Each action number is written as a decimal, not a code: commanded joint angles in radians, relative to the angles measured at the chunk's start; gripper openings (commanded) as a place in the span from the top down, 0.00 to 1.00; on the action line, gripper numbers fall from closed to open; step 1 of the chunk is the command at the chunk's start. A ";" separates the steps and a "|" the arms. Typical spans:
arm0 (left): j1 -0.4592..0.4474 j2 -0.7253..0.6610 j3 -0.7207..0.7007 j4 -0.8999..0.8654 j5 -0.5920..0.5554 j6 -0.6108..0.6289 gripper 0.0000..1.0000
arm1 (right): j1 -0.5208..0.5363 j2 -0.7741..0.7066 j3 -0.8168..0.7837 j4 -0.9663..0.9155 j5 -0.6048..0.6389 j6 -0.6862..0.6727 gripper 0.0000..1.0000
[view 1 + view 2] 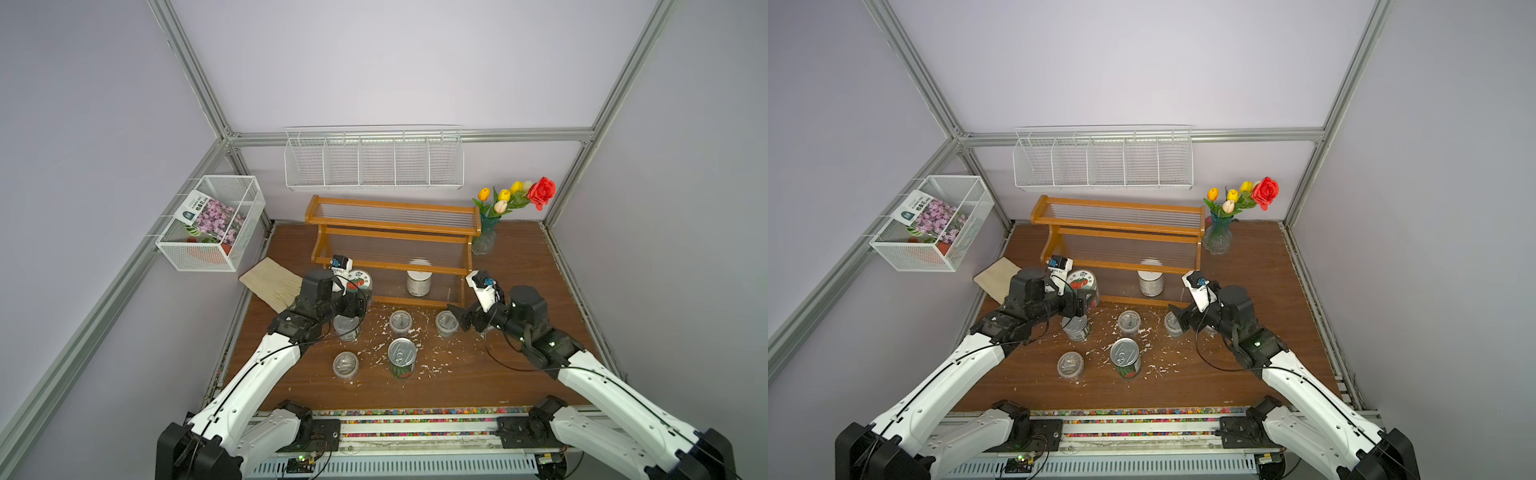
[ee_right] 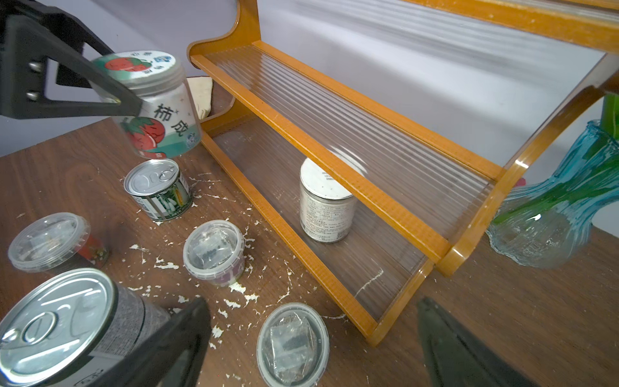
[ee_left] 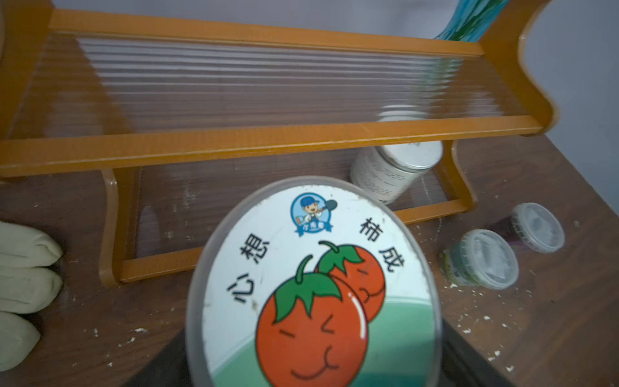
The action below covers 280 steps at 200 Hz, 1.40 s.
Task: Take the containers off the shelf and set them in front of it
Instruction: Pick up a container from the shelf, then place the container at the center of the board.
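Clamped between the black fingers (image 2: 83,110) of the left gripper (image 1: 1087,300) is the tomato-lid jar (image 2: 160,110), which is gripped on its clear wall just under the lid. The jar is held tilted and raised off the table (image 1: 478,374), just in front of the left end of the shelf (image 1: 392,226) and above a tin can (image 2: 157,187). The right gripper (image 1: 456,319) is seen spread wide and holding nothing. A clear lidded cup (image 2: 293,345) is framed between its fingers in the right wrist view, apart from both, near the shelf's right front corner. The white-lid jar (image 2: 326,204) is seen standing upright on the lowest tier, toward the right. A second tin can (image 1: 402,357), a second clear cup (image 1: 400,322) and a third clear cup (image 1: 345,365) are set on the table in front of the shelf, among scattered white flakes (image 1: 374,347).
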 commanded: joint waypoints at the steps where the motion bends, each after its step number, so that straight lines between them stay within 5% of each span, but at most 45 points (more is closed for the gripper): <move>1: -0.037 -0.045 0.073 -0.043 0.040 0.007 0.21 | -0.019 -0.024 0.017 -0.029 0.021 0.017 0.02; 37: -0.110 -0.058 0.137 -0.110 0.044 0.017 0.21 | -0.043 -0.048 0.014 -0.060 0.028 0.016 0.01; 140: -0.493 0.098 0.223 -0.028 0.068 0.007 0.22 | -0.114 -0.244 0.068 -0.382 0.018 0.015 0.02; 280: -0.728 0.517 0.240 0.158 0.108 0.145 0.22 | -0.227 -0.265 0.092 -0.511 0.144 0.021 0.02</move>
